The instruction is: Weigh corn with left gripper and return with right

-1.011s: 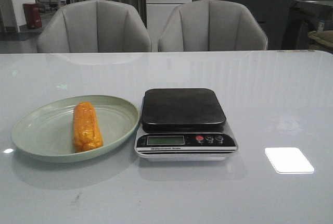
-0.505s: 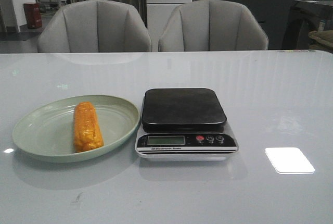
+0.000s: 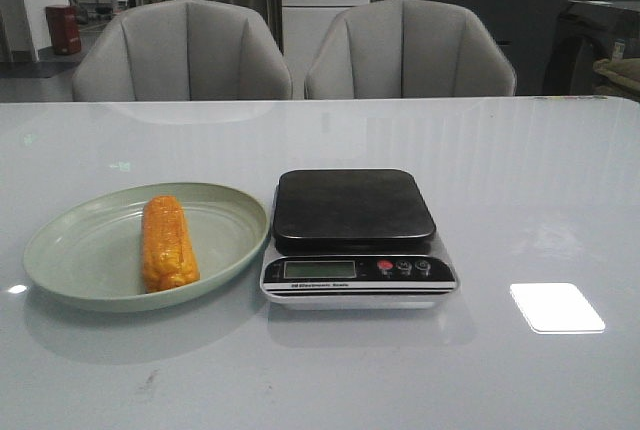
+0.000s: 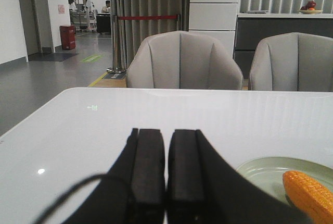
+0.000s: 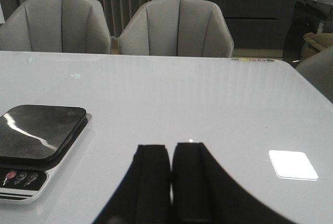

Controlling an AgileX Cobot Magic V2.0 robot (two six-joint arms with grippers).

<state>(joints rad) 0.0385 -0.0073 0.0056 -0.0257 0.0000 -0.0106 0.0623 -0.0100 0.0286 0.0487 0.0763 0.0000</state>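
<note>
An orange-yellow corn (image 3: pixel 167 243) cob lies lengthwise on a pale green plate (image 3: pixel 70 250) at the table's left. Right of the plate stands a kitchen scale (image 3: pixel 357 235) with a bare black platform. Neither arm shows in the front view. In the left wrist view my left gripper (image 4: pixel 166 133) is shut and holds nothing, hovering left of the plate (image 4: pixel 260 169), with the corn (image 4: pixel 310 195) off to one side. My right gripper (image 5: pixel 171 148) is shut and holds nothing, over bare table right of the scale (image 5: pixel 36 130).
The white glossy table (image 3: pixel 520 180) runs wide on all sides. Two grey chairs (image 3: pixel 180 50) stand behind its far edge. A bright light reflection (image 3: pixel 556 307) lies on the surface right of the scale.
</note>
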